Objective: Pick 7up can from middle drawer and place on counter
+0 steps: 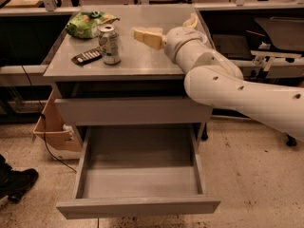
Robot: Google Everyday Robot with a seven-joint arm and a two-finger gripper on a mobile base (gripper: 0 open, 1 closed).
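Look to the upper left of the frame: the can (109,44) stands upright on the bench (142,63), near its left front corner. It is just beside a dark flat object (86,56), with a green snack bag (88,23) behind it. Standing square on its base and clear of the edge, it looks unlikely to roll or tip.

Your pincer (164,26) hovers over the bench at upper centre, to the right of the can and apart from it. It is spread wide and holds nothing, with one yellow finger (147,37) pointing towards the can. The arm (228,91) comes in from the right edge of the frame.

The drawer (137,184) at lower centre is pulled out and its tray shows nothing inside. From that, you can judge the placing as done. If you move next, lift away up and to the right, so the open fingers do not brush the can.
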